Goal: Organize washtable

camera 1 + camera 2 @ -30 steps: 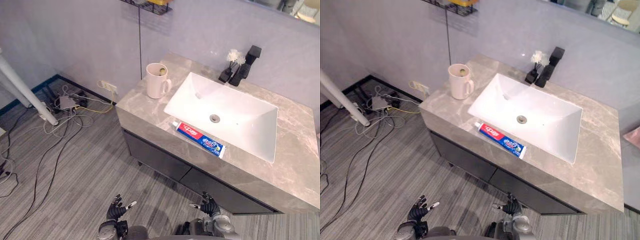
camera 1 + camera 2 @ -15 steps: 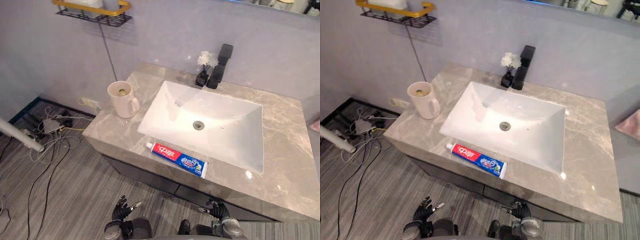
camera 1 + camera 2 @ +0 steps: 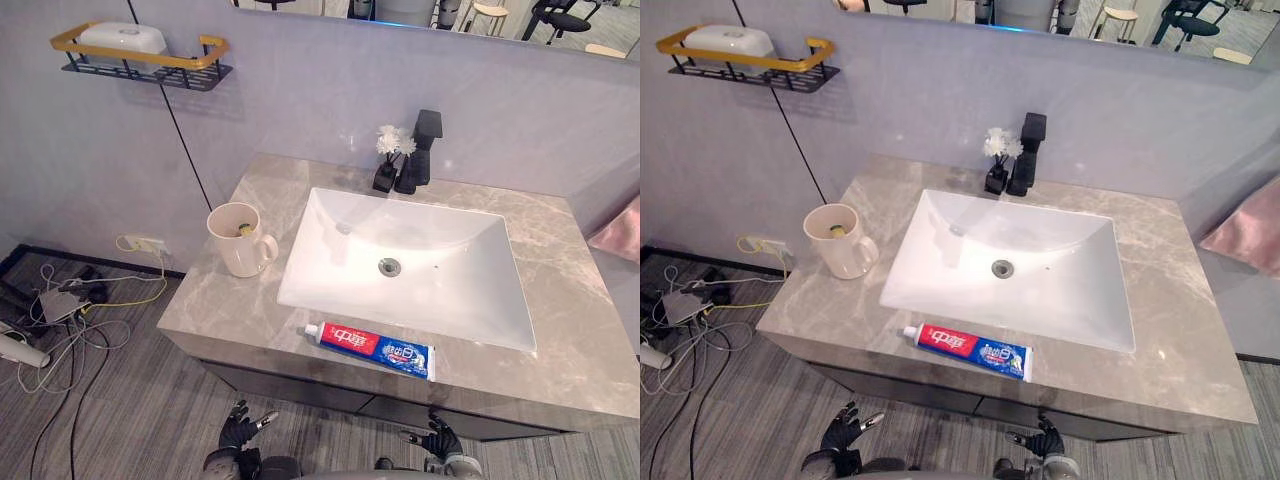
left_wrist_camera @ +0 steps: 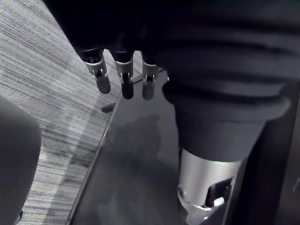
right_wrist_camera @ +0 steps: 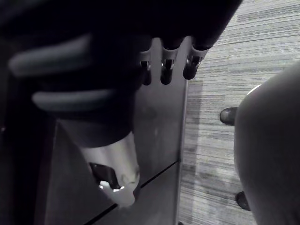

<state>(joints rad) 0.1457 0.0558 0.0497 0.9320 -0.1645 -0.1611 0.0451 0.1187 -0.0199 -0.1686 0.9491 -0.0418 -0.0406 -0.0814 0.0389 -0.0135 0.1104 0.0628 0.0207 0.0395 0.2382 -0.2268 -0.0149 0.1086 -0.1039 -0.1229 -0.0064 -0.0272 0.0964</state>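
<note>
The toothpaste tube is lying flat on the narrow strip of counter between the sink's front rim and the counter's front edge, its cap pointing toward the sink's left corner. The mug is standing upright left of the sink, apart from its rim, with its handle facing the sink. A black faucet and a small vase of white flowers are standing just behind the sink. A broad band of bare counter is running right of the sink. The left hand and the right hand are hanging low before the cabinet front, fingers loosely extended, holding nothing.
</note>
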